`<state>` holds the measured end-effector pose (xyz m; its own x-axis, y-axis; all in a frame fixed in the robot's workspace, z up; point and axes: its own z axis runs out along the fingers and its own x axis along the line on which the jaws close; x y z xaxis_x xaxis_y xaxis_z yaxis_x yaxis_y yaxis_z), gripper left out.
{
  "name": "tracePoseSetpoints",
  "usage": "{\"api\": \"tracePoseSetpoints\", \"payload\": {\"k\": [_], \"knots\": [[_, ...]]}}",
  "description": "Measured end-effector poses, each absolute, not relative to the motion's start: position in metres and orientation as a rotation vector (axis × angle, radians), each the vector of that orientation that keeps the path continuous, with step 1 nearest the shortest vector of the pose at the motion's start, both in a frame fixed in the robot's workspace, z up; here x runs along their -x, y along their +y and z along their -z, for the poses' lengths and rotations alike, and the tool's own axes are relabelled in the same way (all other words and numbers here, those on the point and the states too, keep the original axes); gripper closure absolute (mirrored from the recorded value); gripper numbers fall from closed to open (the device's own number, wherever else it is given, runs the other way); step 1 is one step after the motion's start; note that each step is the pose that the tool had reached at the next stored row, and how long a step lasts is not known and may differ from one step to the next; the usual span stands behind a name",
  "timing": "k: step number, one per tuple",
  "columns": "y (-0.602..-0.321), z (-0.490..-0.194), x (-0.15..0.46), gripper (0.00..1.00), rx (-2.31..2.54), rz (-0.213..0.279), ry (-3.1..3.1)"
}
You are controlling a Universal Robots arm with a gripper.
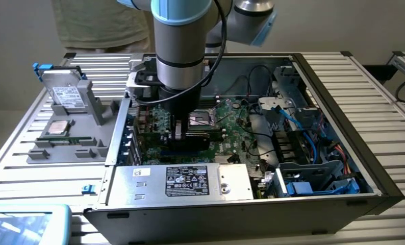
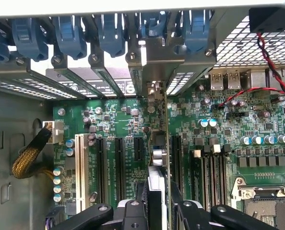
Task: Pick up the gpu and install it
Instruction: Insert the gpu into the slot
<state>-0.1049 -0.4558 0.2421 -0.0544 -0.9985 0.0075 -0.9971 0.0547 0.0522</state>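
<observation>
**Wrist view: gpu held edge-on over the expansion slots**

The gpu [image 2: 156,179], a small flat green circuit card with a black cooler and a silver metal end bracket, stands on edge inside the computer. It hangs over the green motherboard [image 2: 113,124], in line with the slot area, and its bracket points toward the rear openings of the case. The end effector [image 2: 157,213] is clamped on the gpu, one finger on each flat face.

Handling, as judged:
- Weight: light.
- Stiffness: rigid, but the board would crack or shed parts under bending.
- Grip zone: the cooler body and the bare upper board, clear of the contact edge and small components.
- Slip: the smooth cooler face may slide under a side load.

Count:
- gpu: one.
- White expansion slot [image 2: 80,163]: one.
- Long black expansion slots [image 2: 101,163] in clear sight: at least three.
- Open dark metal computer case [image 1: 365,168]: one.
- Grey fixture tray [image 1: 100,127] on the slatted metal surface [image 1: 25,173]: one.
- Silver boxy hard drive [image 1: 66,96]: one.
- Thin green memory stick [image 1: 66,138]: one.
</observation>
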Motion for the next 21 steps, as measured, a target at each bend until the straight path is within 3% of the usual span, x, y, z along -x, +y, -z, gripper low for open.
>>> {"api": "tracePoseSetpoints", "payload": {"k": [21], "knots": [[-0.4557,-0.2423,0.105,0.71,-2.149,0.068,-2.213]]}}
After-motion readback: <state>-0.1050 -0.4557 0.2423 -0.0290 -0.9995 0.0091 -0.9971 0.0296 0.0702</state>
